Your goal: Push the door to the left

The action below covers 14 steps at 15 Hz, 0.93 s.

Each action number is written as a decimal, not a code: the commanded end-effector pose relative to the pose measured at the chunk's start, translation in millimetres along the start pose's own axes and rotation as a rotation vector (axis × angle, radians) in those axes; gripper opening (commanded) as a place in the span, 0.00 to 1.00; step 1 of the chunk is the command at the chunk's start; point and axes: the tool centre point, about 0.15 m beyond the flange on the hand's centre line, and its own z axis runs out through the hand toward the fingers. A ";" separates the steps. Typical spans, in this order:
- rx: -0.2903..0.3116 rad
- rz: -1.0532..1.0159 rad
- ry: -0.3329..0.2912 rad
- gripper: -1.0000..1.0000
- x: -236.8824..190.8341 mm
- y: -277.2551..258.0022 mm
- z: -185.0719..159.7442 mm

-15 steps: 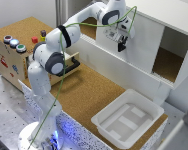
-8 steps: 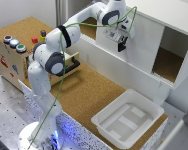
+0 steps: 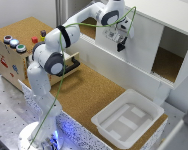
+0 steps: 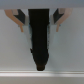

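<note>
1. Reaching across the cabinet, the arm holds its gripper right up against the door; contact looks likely, but I can't be sure.
2. That door covers the cabinet's middle in the exterior view, with the right side open onto a cork floor.
3. Clenched partway, the fingers grasp a dark handle in the wrist view.
4. A white tray lies nearer, well apart from the door.
</note>
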 end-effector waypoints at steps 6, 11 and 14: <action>-0.041 -0.109 0.127 0.00 -15.2 -65.8 16.5; -0.059 -0.145 0.124 0.00 -18.1 -109.3 14.8; -0.068 -0.160 0.118 0.00 -21.6 -141.5 15.1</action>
